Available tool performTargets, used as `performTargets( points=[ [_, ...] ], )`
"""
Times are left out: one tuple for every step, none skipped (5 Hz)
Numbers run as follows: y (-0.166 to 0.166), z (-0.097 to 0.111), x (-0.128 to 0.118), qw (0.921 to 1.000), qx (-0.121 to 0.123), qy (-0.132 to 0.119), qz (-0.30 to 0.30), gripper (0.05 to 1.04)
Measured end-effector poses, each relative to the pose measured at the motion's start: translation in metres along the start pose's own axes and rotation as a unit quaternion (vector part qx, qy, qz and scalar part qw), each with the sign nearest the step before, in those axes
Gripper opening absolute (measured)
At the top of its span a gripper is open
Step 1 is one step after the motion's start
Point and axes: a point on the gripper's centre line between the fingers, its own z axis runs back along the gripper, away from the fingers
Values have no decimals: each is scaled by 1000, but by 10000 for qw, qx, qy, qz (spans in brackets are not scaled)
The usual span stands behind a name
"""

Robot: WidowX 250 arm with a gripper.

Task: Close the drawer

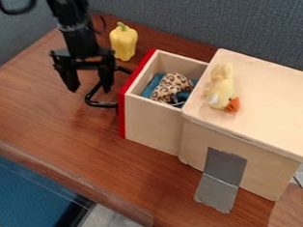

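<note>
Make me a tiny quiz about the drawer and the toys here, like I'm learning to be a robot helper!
1. What sits on top of the wooden cabinet?
A) a cooking pot
B) a toy duck
C) a spoon

2. Fill in the missing word: the front board of the drawer is coloured ____.

3. True or false: the drawer is pushed all the way in.

Key: 1. B; 2. red; 3. false, it sticks out and you can see the spotted cloth inside.
</note>
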Motion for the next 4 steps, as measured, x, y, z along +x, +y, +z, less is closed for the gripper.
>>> performTargets(
  points=[
    [-7,-12,1,9998,1,165,-107,677],
    [-15,-12,0,9995,-128,199,-201,375],
    [-38,-13,-1,9981,-295,168,-521,191],
    [-58,-15,-3,9964,-397,202,-723,169]
  ],
)
